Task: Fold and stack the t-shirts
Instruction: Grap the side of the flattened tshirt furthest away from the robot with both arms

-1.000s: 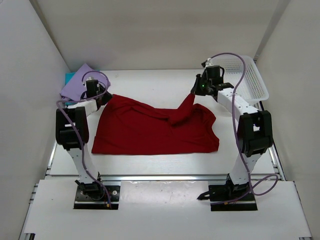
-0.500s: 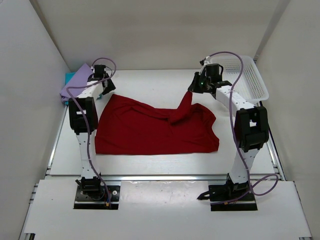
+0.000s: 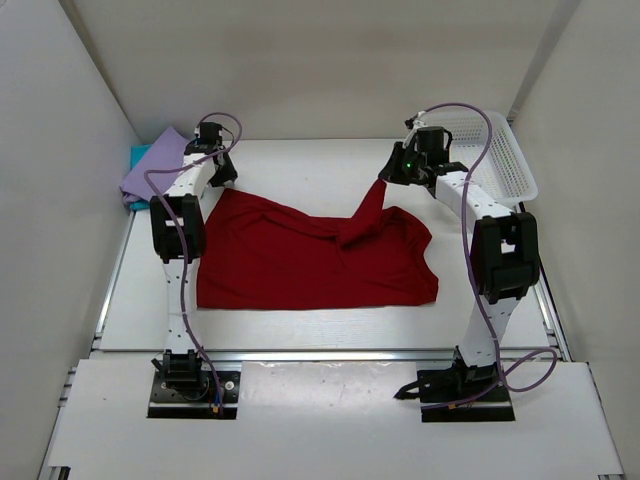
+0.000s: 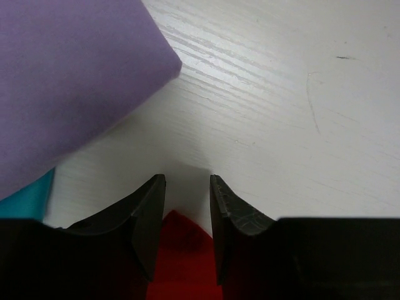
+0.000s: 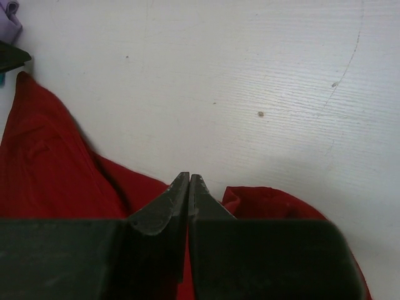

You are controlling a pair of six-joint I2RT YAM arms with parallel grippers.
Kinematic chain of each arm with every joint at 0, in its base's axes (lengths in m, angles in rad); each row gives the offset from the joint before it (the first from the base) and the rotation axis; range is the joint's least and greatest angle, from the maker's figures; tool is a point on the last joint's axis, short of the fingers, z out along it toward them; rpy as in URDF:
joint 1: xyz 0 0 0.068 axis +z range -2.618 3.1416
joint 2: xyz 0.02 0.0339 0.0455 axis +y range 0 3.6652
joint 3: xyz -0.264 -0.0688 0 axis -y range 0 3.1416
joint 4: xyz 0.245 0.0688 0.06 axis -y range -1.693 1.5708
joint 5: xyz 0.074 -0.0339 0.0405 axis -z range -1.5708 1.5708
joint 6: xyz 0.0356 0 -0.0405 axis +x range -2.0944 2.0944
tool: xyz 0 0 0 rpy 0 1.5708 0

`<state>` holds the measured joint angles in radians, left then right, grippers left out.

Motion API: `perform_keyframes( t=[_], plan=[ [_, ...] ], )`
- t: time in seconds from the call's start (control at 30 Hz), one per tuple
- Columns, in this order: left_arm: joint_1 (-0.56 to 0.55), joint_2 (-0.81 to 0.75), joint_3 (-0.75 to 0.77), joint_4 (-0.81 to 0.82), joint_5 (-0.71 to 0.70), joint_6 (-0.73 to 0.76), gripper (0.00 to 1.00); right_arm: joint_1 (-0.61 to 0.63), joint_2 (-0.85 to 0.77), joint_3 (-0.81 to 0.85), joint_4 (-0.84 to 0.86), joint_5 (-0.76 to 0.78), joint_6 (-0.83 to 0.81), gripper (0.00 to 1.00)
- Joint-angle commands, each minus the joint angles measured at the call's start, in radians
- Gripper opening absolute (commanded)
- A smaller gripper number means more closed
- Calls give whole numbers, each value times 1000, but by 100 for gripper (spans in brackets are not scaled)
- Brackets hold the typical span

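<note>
Top external view puts the job at spreading the dark red shirt (image 3: 310, 265) flat before any fold. It lies rumpled on the surface (image 3: 300, 160), nearer the bases than both claws, and its long axis runs from one claw across to the other. Which end is the collar I cannot tell. The right claw (image 3: 386, 178) is pressed together, pinching a ridge of red cloth that rises off the surface to it. The left claw (image 4: 187, 182) stands spread over the shirt's far left corner, with red cloth low between its jaws but not gripped. Just beyond that claw, to its left, the lavender shirt (image 4: 69, 81) lies over the teal shirt (image 4: 25, 201). Next, I judge, the left claw must close on that corner, and then both should draw apart to smooth the cloth.
</note>
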<state>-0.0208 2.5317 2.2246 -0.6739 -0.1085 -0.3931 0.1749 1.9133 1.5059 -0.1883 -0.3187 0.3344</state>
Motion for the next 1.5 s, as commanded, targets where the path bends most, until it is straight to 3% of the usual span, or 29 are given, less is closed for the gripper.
perform_keyframes(
  t=[0.0, 0.2, 0.37, 0.7, 0.83, 0.97, 1.07, 1.3, 1.47],
  plan=[
    [8, -37, 12, -62, -46, 3, 46, -6, -36, -4, 49, -16, 5, 0],
    [18, -77, -52, -27, -48, 7, 50, 2, -33, -9, 53, -20, -3, 0],
    [2, -94, -94, -26, -28, 40, 41, -2, -37, -12, 61, -25, 3, 0],
    [2, -163, -227, 40, -30, 11, 38, -3, -43, -18, 65, -22, 3, 0],
    [8, -168, -247, 80, -2, -10, 30, -8, -48, -16, 67, -22, 8, 0],
    [-7, -146, -212, 60, -3, -15, 11, -23, -40, -18, 69, -31, 12, 0],
    [-1, -152, -184, 53, 9, -23, 0, -54, -11, 35, 73, -40, 26, 0],
    [58, -264, -260, 125, 61, -56, 0, -103, 136, 357, -72, -42, 2, 0],
    [96, -384, -428, 223, 108, -98, 0, -83, 213, 520, -213, 4, -66, 0]
  ],
)
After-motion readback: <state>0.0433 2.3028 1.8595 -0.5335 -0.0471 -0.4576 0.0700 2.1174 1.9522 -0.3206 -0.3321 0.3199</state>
